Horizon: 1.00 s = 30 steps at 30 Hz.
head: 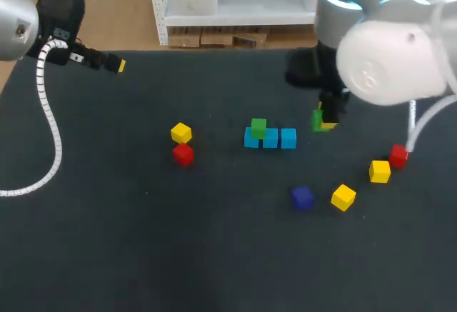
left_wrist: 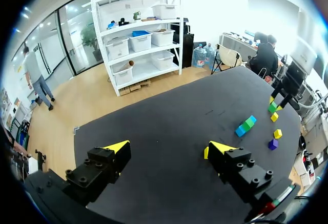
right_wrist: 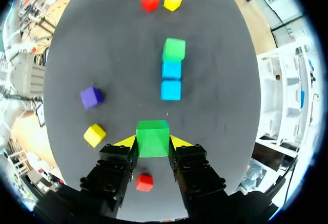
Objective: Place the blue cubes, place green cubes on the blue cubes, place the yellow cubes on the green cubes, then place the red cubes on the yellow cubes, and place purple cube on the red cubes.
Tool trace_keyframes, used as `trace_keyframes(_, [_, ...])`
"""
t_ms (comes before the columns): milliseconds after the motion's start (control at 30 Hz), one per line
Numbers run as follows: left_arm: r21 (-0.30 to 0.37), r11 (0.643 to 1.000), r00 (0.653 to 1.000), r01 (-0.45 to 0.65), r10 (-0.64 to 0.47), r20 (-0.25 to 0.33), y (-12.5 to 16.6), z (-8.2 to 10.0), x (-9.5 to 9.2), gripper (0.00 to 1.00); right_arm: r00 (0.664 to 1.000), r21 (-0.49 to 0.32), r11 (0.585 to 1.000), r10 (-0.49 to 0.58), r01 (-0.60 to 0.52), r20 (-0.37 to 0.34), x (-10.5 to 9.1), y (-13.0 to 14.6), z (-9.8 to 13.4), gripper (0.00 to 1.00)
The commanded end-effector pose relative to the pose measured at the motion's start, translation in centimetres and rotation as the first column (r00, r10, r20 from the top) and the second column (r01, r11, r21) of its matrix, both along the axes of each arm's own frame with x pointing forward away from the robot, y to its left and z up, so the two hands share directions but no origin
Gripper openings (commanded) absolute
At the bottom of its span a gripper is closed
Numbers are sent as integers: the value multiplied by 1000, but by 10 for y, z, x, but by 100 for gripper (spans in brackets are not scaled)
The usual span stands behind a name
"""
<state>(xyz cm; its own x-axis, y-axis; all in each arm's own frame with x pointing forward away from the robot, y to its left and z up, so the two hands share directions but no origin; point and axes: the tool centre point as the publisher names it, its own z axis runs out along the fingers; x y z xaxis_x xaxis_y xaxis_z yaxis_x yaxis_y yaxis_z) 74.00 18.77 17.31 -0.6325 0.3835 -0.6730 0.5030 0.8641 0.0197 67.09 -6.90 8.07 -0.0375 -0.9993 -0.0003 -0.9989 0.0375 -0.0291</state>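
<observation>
Nearest on the tabletop (head: 107,255): purple cube (head: 302,198), then yellow cubes (head: 343,197) & red cubes (head: 183,154), all loose, for later.

Mid: a row of blue cubes (head: 288,138) w/ one green cube (head: 258,128) on its left end.

Just right of the row & a bit farther, the right claw (right_wrist: 152,143) is clenched on a second green cube (right_wrist: 152,138), up off the tabletop. So I think it's the green step, approx halfway.

Next: carry it left over the row, line it up w/ a bare blue top, lower it straight, let go.

Far left, the left claw (left_wrist: 166,149) hangs released, nothing in it.

Hard to see: the right arm (head: 389,55) is big & white & hides the far right of the tabletop. More cubes may be there; can't tell.
</observation>
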Motion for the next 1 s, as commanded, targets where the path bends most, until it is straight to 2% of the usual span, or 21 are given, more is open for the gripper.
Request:
trace_keyframes(33, [-5, 1000, 1000, 6, -6, 1, 2, -1, 0, 100, 997, -1, 1000, 12, -12, -77, 11, 15, -9, 0])
trace_keyframes(433, [-5, 1000, 1000, 6, -6, 1, 2, -1, 0, 100, 996, 33, 999, 15, -12, -91, 18, 45, -17, 0])
trace_keyframes(733, [-5, 1000, 1000, 6, -6, 1, 2, -1, 0, 100, 996, -11, 1000, 27, -28, -86, 13, 56, -35, 0])
trace_keyframes(1000, [-5, 1000, 1000, 6, -6, 1, 2, -1, 0, 100, 996, -15, 1000, 22, -23, -90, 14, 59, -43, 0])
